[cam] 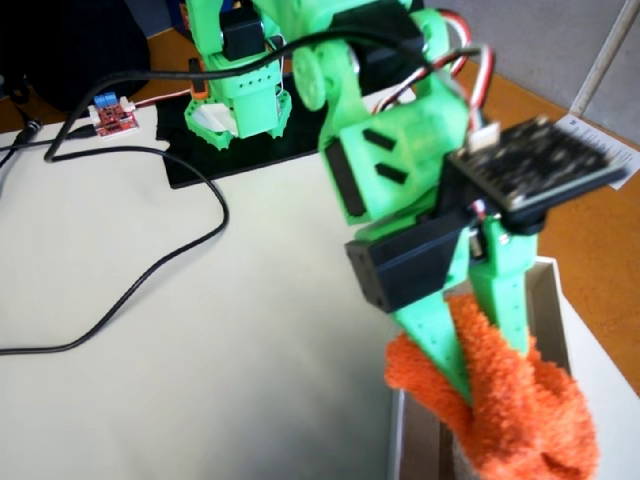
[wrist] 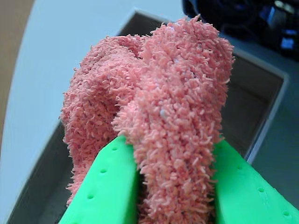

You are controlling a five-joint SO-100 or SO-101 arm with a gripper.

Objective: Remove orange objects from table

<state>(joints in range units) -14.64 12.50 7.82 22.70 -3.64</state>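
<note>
A fluffy orange cloth (cam: 515,410) hangs bunched between my green fingers; in the wrist view the cloth (wrist: 159,107) looks pinkish and fills most of the picture. My gripper (cam: 485,370) is shut on it and holds it above a grey open box (cam: 550,300) at the table's right side. In the wrist view the gripper (wrist: 175,186) grips the cloth from both sides, with the box (wrist: 252,112) right below. The box's inside is mostly hidden by the cloth.
The arm's base (cam: 240,90) stands on a black plate (cam: 230,150) at the back. Black cables (cam: 150,280) run across the white table (cam: 200,380). A small red circuit board (cam: 113,117) lies at the back left. A paper sheet (cam: 600,135) lies at the far right.
</note>
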